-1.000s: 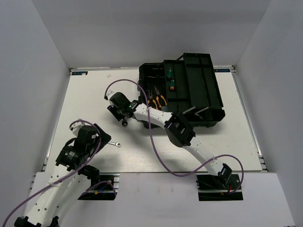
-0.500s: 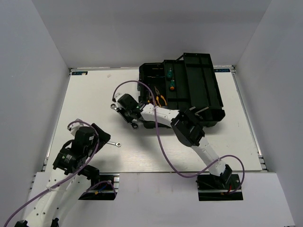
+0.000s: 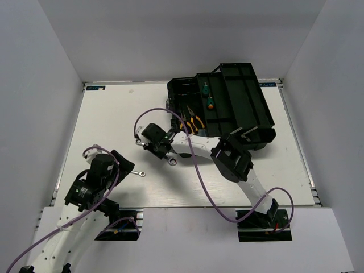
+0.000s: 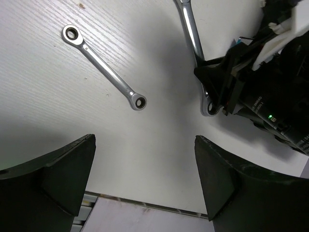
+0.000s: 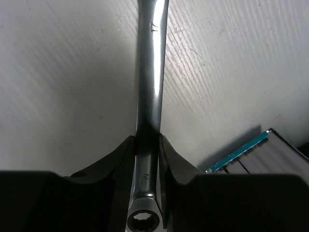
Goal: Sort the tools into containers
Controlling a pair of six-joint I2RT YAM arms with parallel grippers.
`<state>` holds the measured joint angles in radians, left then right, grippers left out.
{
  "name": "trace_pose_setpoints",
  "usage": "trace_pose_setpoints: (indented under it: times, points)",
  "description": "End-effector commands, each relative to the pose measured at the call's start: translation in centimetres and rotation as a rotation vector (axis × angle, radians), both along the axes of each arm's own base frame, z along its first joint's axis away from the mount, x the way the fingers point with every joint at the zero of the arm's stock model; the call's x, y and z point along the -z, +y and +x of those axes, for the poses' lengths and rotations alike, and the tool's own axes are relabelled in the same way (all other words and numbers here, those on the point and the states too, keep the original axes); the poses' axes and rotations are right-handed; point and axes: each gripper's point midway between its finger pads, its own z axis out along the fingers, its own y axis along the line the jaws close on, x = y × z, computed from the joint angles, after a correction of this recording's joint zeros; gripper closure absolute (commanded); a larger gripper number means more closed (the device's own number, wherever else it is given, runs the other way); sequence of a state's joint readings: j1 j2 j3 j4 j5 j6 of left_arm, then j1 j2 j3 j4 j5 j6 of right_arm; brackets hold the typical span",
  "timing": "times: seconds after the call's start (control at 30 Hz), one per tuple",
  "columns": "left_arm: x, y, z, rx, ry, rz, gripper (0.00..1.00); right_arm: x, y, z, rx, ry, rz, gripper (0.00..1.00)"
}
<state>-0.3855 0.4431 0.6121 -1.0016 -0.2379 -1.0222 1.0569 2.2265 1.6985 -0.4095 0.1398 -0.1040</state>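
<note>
Visibly two wrenches (image 4: pixel 104 67), two pliers (image 3: pixel 194 121), two screwdrivers (image 3: pixel 209 104); right gripper (image 5: pixel 147 145) grips one

Right tool (image 5: pixel 147 150) clamped shut, left tool (image 4: pixel 145 169) spread wide.

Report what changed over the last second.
The right gripper closed on the longer wrench and moved it to the robot's right and toward the near edge of the table. The left gripper stayed open, and the smaller wrench lies where it was.
</note>
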Motion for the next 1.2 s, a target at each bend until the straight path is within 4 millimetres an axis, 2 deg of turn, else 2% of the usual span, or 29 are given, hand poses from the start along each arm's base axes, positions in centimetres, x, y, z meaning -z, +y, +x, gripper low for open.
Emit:
trace_pose_setpoints:
  times: [0.0, 0.03, 0.1, 0.23, 0.3, 0.33, 0.37, 0.67, 0.73, 0.77, 0.83, 0.87, 0.93, 1.0, 1.07, 1.1, 1.17]
  points:
    - [-0.4, -0.3, 0.1, 0.005, -0.025, -0.021, 0.06, 7.5, -5.7, -4.7, -0.068, 0.155, -0.341, 0.68]
    - [-0.2, -0.2, -0.1, 0.011, -0.017, -0.011, 0.06, 8.1, -5.9, -4.8, -0.066, 0.171, -0.362, 0.66]
    - [-0.8, -0.2, 0.0, 0.011, -0.035, -0.019, 0.06, 7.9, -4.6, -4.6, -0.075, 0.188, -0.333, 0.60]
    - [-0.8, 0.0, 0.0, 0.004, -0.038, -0.013, 0.06, 8.3, -3.9, -5.4, -0.118, 0.252, -0.338, 0.52]
    - [-0.8, 0.0, 0.0, 0.010, -0.038, -0.006, 0.06, 8.5, -4.1, -5.6, -0.121, 0.268, -0.346, 0.52]
    - [-0.6, 0.0, 0.1, 0.010, -0.030, -0.003, 0.06, 8.6, -3.7, -6.8, -0.159, 0.331, -0.319, 0.52]
    - [-0.6, 0.0, 0.1, 0.010, -0.030, -0.002, 0.06, 8.7, -3.6, -7.0, -0.162, 0.338, -0.316, 0.52]
    - [-0.6, -0.2, 0.0, 0.017, -0.027, -0.008, 0.06, 9.7, -5.0, -6.7, -0.158, 0.364, -0.357, 0.51]
    - [-1.0, -0.2, 0.1, 0.017, -0.036, -0.012, 0.06, 9.9, -5.7, -6.7, -0.153, 0.373, -0.388, 0.56]
    - [-1.0, -0.2, 0.1, 0.017, -0.036, -0.012, 0.06, 10.0, -6.1, -6.7, -0.154, 0.363, -0.406, 0.62]
    - [-1.0, -0.2, 0.1, 0.017, -0.036, -0.012, 0.06, 10.2, -6.7, -6.9, -0.151, 0.365, -0.426, 0.69]
    - [-0.6, -0.2, 0.0, 0.017, -0.026, -0.008, 0.06, 10.2, -6.8, -6.9, -0.145, 0.365, -0.428, 0.77]
    - [-0.3, -0.4, 0.0, 0.018, -0.023, -0.023, 0.06, 10.2, -7.2, -7.3, -0.135, 0.373, -0.432, 0.84]
    - [0.8, -0.6, -0.1, 0.025, -0.001, -0.022, 0.06, 10.5, -7.9, -7.6, -0.125, 0.383, -0.443, 0.92]
    - [1.6, -0.8, -0.2, 0.026, 0.026, -0.031, 0.06, 9.8, -7.6, -7.7, -0.121, 0.387, -0.422, 1.00]
    - [1.6, -0.9, 0.0, 0.026, 0.025, -0.032, 0.06, 9.5, -7.6, -7.8, -0.122, 0.398, -0.413, 1.00]
    - [2.2, -1.5, 0.0, 0.036, 0.070, -0.043, 0.06, 7.3, -6.6, -8.2, -0.129, 0.441, -0.349, 1.00]
